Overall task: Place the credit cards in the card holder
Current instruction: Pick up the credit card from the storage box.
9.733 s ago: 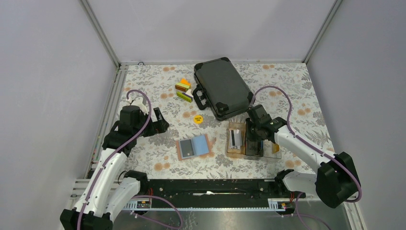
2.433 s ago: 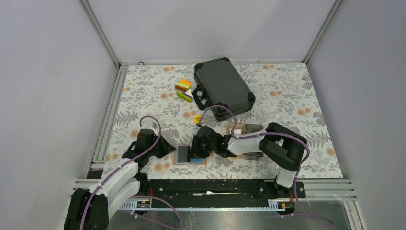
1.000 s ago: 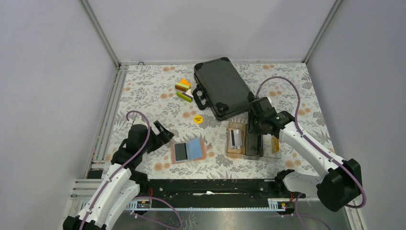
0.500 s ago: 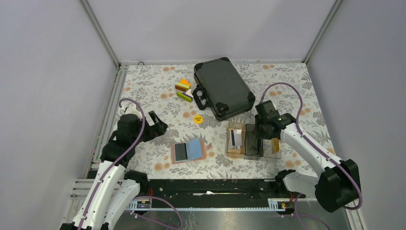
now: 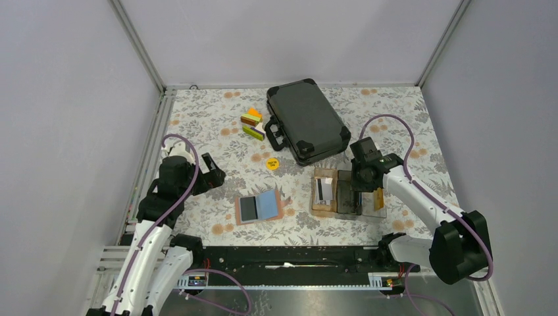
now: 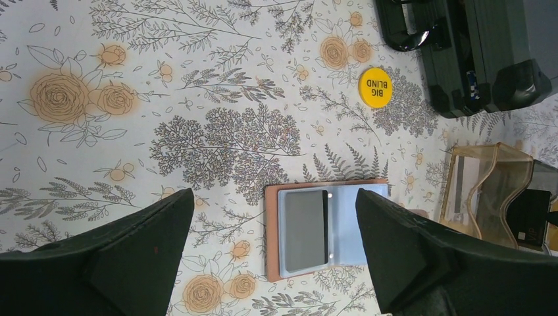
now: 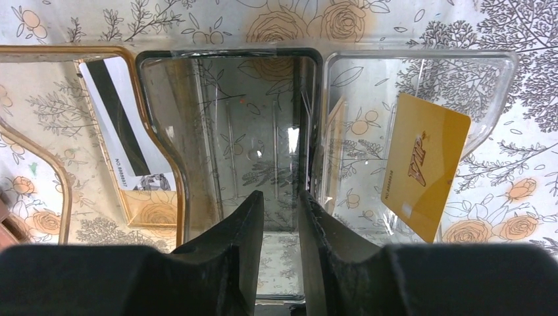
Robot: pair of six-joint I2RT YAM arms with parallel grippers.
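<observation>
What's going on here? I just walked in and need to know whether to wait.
Two arms are working to get cards into the wallet. It lies open with one dark card in a pocket. The right gripper reaches into the middle compartment of the tray, jaws narrowed; whether it grips anything is unclear. A white card and a yellow card sit in the compartments either side. The left gripper hovers wide open beside the wallet, holding nothing.
</observation>
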